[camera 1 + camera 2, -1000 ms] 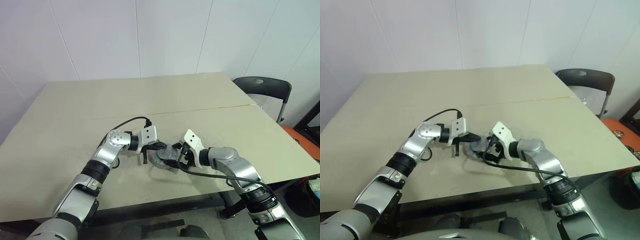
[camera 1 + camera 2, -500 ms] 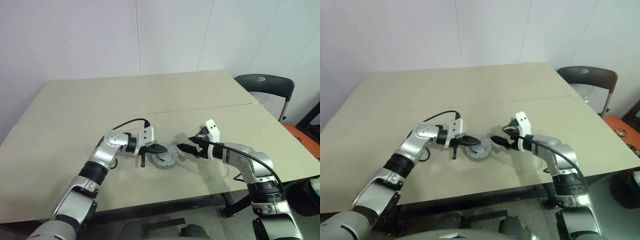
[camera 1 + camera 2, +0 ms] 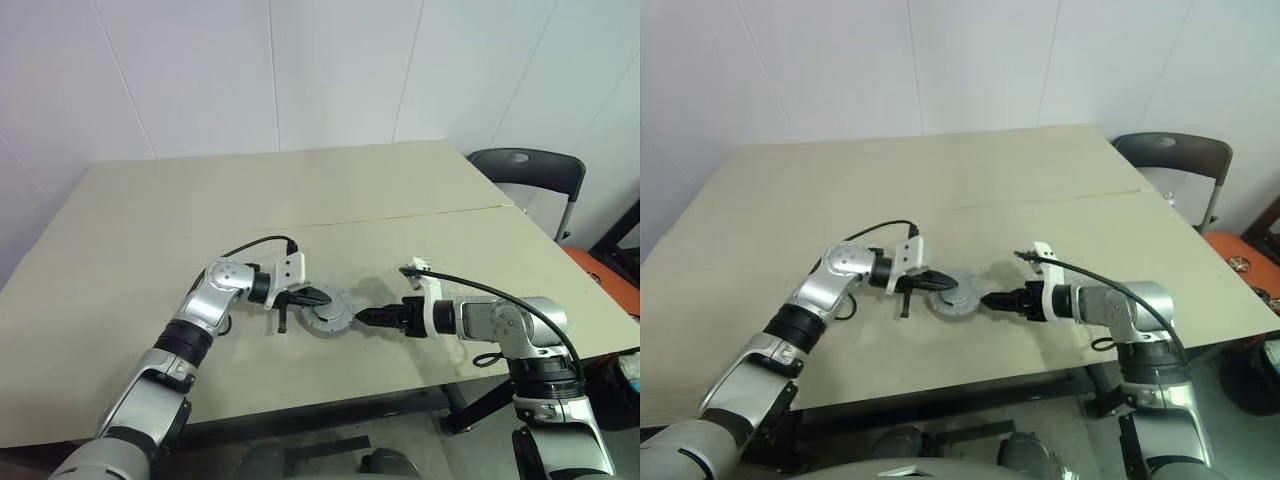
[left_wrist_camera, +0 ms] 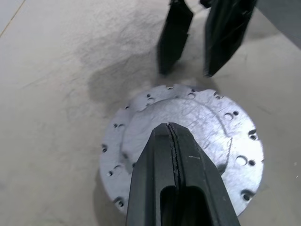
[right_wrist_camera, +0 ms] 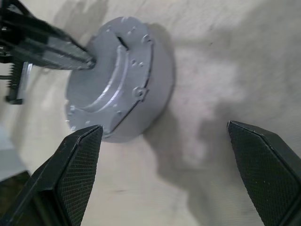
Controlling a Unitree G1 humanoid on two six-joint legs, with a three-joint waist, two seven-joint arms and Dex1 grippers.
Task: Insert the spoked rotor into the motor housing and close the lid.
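Lid (image 3: pixel 331 316) seated grey face up on motor housing (image 5: pixel 157 99), near the front middle of the surface (image 3: pixel 150 230); spoked rotor presumably inside, hidden. Best finished by pressing straight down at the lid's centre, checking the rim sits flush all round, without nudging the housing sideways. Left end effector (image 4: pixel 172 141) at the lid's 9 o'clock in the head views, fingers pressed together, tip resting on the lid's top, gripping nothing. Right end effector (image 3: pixel 378 317) at 3 o'clock, spread wide, just beside the housing, empty.
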